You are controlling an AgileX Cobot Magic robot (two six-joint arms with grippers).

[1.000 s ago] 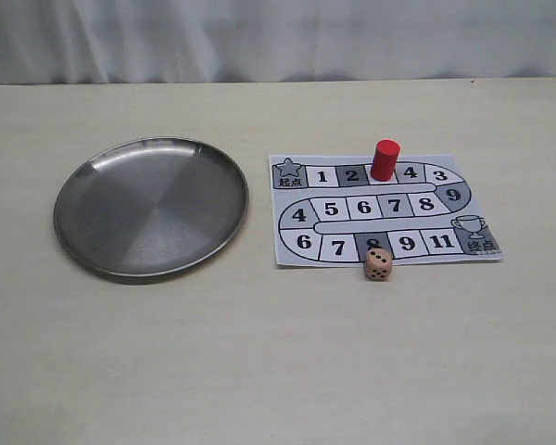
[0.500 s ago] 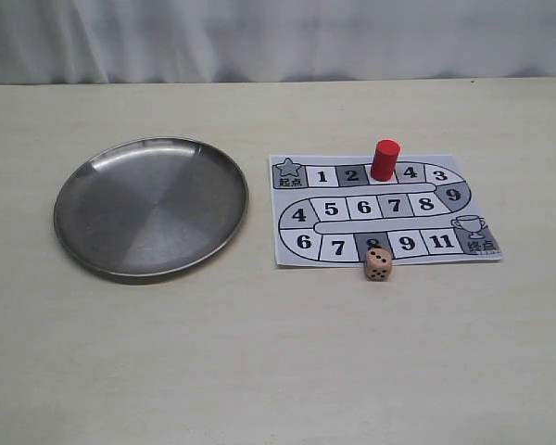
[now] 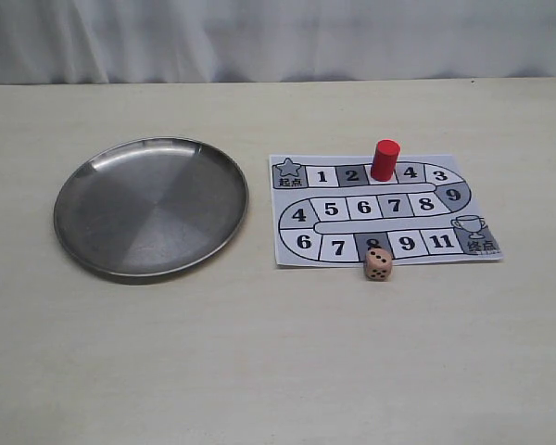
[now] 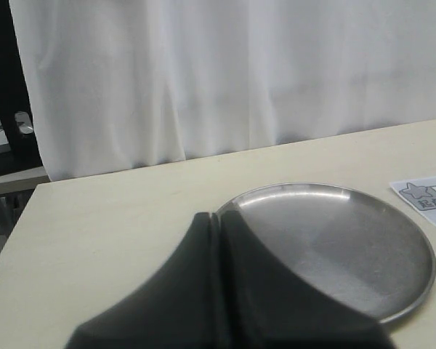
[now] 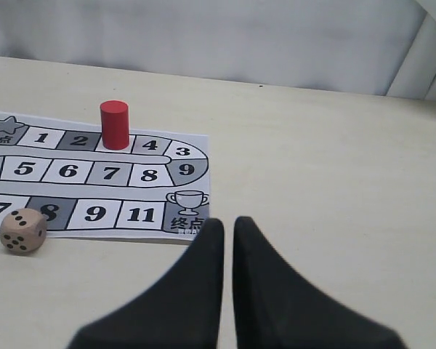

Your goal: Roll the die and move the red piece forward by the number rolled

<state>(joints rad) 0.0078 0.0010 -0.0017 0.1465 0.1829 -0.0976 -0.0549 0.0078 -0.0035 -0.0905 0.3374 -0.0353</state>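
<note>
The die [image 3: 379, 263], a pale tan cube with black pips, rests on the table against the front edge of the paper board [image 3: 284, 252], by square 8. The red piece [image 3: 385, 159] stands upright in the board's top row between squares 2 and 4. Neither gripper shows in the exterior view. In the right wrist view my right gripper [image 5: 229, 222] is shut and holds nothing, near the board's trophy corner, with the die [image 5: 23, 231] and red piece [image 5: 115, 125] well away from it. In the left wrist view my left gripper [image 4: 219, 215] is shut and holds nothing, by the plate's rim.
A round steel plate [image 3: 151, 206] with nothing in it lies left of the board; the left wrist view also shows this plate [image 4: 349, 240]. A white curtain hangs behind the table's far edge. The table is pale beige.
</note>
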